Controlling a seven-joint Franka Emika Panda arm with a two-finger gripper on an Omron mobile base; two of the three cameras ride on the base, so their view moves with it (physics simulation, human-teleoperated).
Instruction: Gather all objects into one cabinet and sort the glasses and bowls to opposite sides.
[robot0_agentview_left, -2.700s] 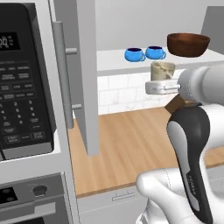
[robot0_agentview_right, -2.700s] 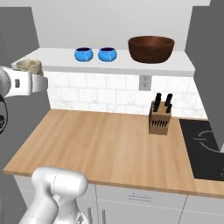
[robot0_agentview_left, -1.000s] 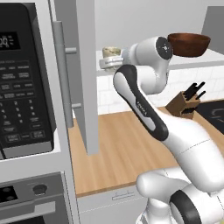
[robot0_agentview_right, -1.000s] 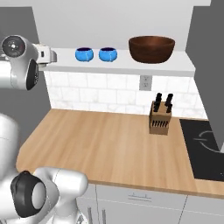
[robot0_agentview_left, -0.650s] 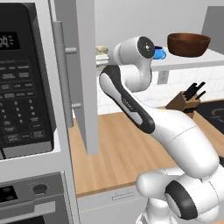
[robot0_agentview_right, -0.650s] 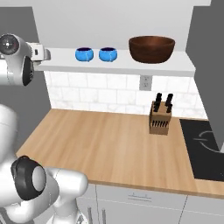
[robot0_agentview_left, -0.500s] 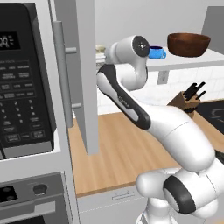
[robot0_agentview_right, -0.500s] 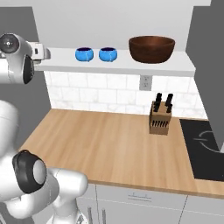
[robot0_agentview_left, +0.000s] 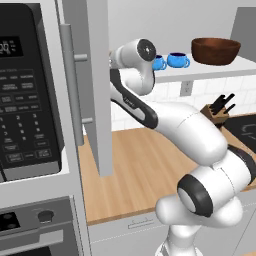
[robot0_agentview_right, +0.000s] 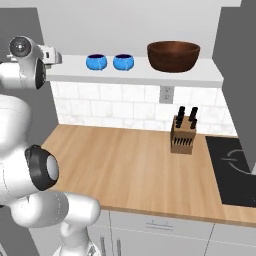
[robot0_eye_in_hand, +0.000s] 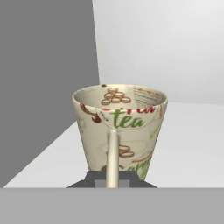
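In the hand view the cream-beige tumbler (robot0_eye_in_hand: 120, 127), printed with "tea" and brown motifs, stands upright with its handle towards the camera. My gripper (robot0_eye_in_hand: 112, 177) is shut on that handle, over the white floor of the cabinet (robot0_eye_in_hand: 192, 144) near its grey left wall. The base of the tumbler is hidden, so I cannot tell whether it touches the floor. My white hand (robot0_agentview_right: 50, 54) reaches in at the shelf's left end. Two blue cups (robot0_agentview_right: 96, 62) (robot0_agentview_right: 123, 62) sit mid-shelf. The dark brown bowl (robot0_agentview_right: 173, 55) stands at the right end.
The open grey cabinet door (robot0_agentview_left: 95, 85) with its silver bar handle hangs just left of my arm. A microwave (robot0_agentview_left: 25, 95) sits further left. Below lie the wooden counter (robot0_agentview_right: 125, 160), a knife block (robot0_agentview_right: 182, 135) and a black cooktop (robot0_agentview_right: 235, 170).
My arm has reached forward with the tumbler, from in front of the shelf to the cabinet's left end. The cups and the bowl have not moved.
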